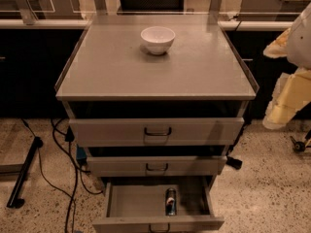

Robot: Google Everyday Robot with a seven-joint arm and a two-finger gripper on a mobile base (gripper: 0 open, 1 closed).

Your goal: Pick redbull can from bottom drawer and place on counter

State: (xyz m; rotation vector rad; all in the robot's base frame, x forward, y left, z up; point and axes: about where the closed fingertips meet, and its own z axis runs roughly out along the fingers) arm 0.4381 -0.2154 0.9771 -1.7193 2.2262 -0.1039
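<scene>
Redbull can [170, 201] is sitting in the pulled-out bottom drawer [131, 205], right of centre, well below the counter [155, 76]. White bowl [158, 39] is resting near the counter's rear edge. Gripper [285, 106] is hanging beyond the counter's right side, apart from it. Whether it is open or closed: cannot tell.

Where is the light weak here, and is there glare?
Camera view: warm, dim light; the bottom drawer lies in shadow, the redbull can in it dark; a pale sheen on the far end of the counter, behind the bowl; the gripper, at the right edge, is lit pale yellow.
</scene>
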